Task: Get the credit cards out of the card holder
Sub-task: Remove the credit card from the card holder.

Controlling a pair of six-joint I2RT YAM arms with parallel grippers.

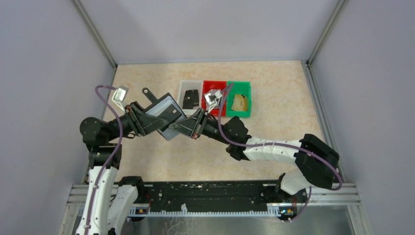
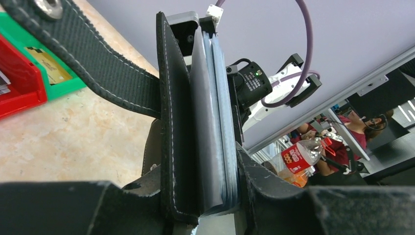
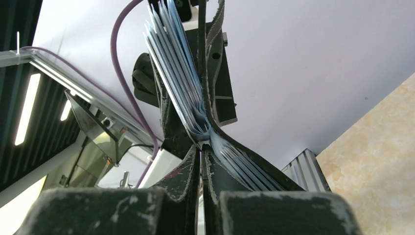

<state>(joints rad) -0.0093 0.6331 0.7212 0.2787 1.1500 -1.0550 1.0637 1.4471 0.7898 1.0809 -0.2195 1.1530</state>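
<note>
Beige tabletop (image 1: 261, 131). Card holder (image 1: 164, 113): aloft at 10 o'clock, left gripper (image 1: 147, 120) clamped on black cover, right gripper (image 1: 188, 126) pinched tight on pale inner leaves. I judge it light, floppy; credit cards (image 1: 239, 103), some in bins (image 1: 240, 84) at 12 o'clock, stiff, slick: take exposed edges.

Both arms reach inward and meet in mid-air: the left gripper (image 1: 150, 119) clamps the card holder (image 1: 167, 108), the right gripper (image 1: 181, 128) pinches it from the opposite side.

White-and-black left arm (image 1: 100, 196) and right arm (image 1: 271, 151), looping purple cables (image 3: 114, 46), scuffed black end effector fingers (image 3: 122, 210)
</note>
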